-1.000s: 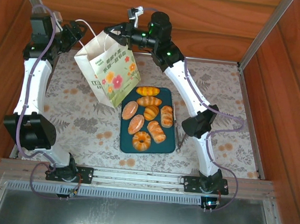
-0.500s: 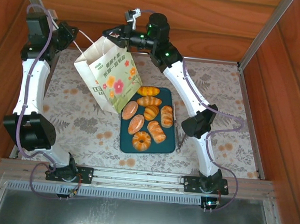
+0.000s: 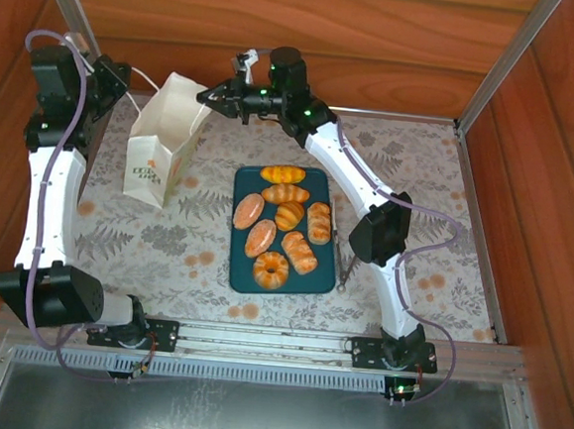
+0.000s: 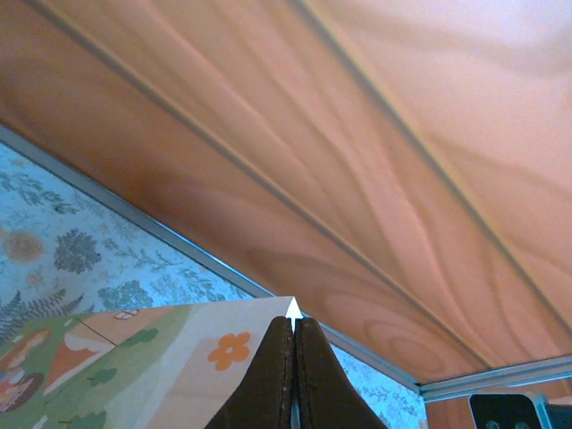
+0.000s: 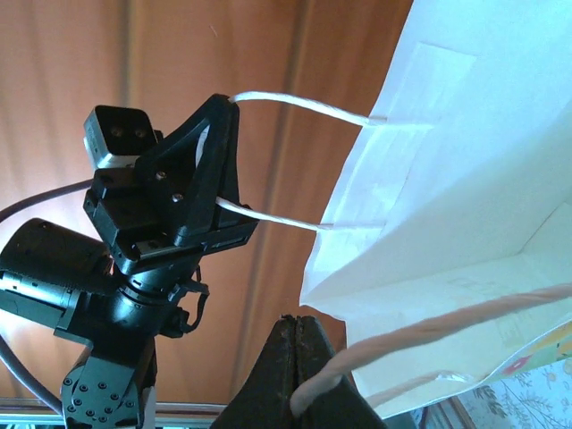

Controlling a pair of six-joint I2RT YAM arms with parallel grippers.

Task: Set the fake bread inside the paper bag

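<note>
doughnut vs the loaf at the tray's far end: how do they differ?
The ring doughnut is round with a centre hole; the far loaf is elongated and solid. The doughnut lies at the near end of the tray, the loaf crosswise at its far end. Both are glossy golden-brown and rest on the tray.

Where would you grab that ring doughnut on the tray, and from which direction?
Come straight down from above: the ring doughnut lies flat on the dark tray, hole facing up. It is probably best to drop one jaw into the hole and one outside its near rim, pinching the ring's band.
</note>
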